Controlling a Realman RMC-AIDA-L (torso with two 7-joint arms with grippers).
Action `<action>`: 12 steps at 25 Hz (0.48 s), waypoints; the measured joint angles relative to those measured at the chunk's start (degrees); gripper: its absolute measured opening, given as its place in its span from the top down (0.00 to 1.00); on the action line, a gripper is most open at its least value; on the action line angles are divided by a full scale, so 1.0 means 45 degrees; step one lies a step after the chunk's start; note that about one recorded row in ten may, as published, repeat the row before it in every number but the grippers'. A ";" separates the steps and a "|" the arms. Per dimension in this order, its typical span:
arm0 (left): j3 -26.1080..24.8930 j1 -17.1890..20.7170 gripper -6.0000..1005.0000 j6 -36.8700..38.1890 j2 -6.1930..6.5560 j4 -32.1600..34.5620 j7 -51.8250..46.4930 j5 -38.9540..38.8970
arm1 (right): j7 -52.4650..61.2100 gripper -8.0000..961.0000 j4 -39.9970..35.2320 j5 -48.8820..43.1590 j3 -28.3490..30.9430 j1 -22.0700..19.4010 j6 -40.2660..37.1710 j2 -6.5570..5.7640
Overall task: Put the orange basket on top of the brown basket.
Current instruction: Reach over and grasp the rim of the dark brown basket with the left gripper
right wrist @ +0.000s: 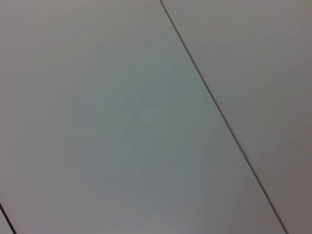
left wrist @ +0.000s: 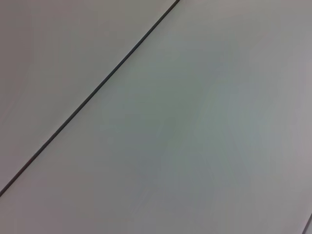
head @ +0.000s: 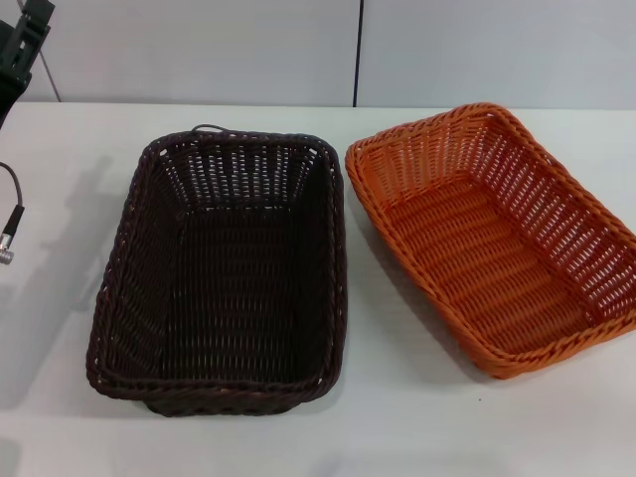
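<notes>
The brown basket (head: 224,273) stands upright and empty on the white table, left of centre in the head view. The orange basket (head: 497,234) stands upright and empty on the table just right of it, turned at a slight angle. Their near rims are close together at the back and do not overlap. Only a black part of my left arm (head: 25,40) shows, at the far left edge, away from both baskets. My right arm is out of view. Both wrist views show only pale wall panels with a dark seam.
The white table (head: 397,417) runs back to a pale panelled wall (head: 298,50). A grey cable with a metal plug (head: 10,234) hangs at the left edge. Bare table lies in front of the baskets and left of the brown one.
</notes>
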 joint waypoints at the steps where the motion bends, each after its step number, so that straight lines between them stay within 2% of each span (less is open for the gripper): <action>1: 0.0000 0.0013 0.14 0.0000 0.0000 0.0003 -0.0030 0.0003 | 0.0002 0.15 0.0005 -0.0011 -0.0003 -0.0001 0.0001 -0.0002; 12: 0.0207 0.0096 0.14 -0.0025 -0.0001 0.0000 -0.0126 0.0024 | -0.0047 0.16 -0.0040 -0.0082 -0.0638 -0.0007 0.0002 -0.0011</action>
